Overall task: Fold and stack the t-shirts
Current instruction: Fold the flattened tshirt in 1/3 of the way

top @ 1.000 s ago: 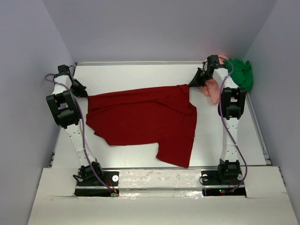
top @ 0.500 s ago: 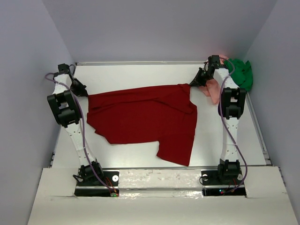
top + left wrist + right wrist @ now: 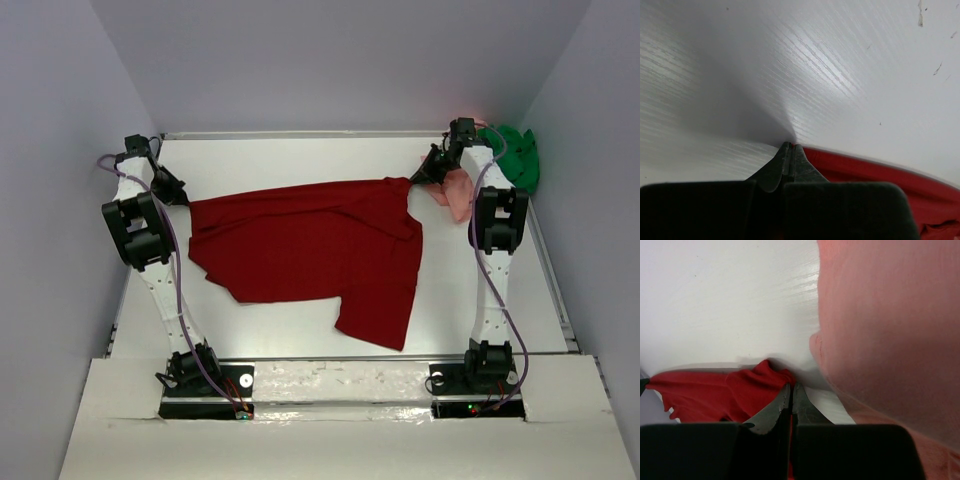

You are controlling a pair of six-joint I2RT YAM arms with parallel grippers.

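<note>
The dark red t-shirt (image 3: 310, 250) is stretched across the middle of the table, one sleeve trailing toward the near edge. My left gripper (image 3: 180, 198) is shut on its left corner; the red hem (image 3: 865, 167) runs away from the closed jaws (image 3: 789, 146). My right gripper (image 3: 412, 181) is shut on the shirt's far right corner, red cloth (image 3: 730, 390) bunched at its tips (image 3: 791, 386). The salmon pink t-shirt (image 3: 455, 192) lies just beside the right gripper and fills the right of its wrist view (image 3: 890, 330). The green t-shirt (image 3: 515, 155) sits crumpled at the far right corner.
Grey walls enclose the white table (image 3: 300, 160) on three sides. A raised rim (image 3: 555, 280) runs along the right edge. Both arm bases (image 3: 205, 375) stand at the near edge.
My right gripper has shifted slightly right with the red shirt, which has slid a little that way. The hanging sleeve has drawn in a bit.
</note>
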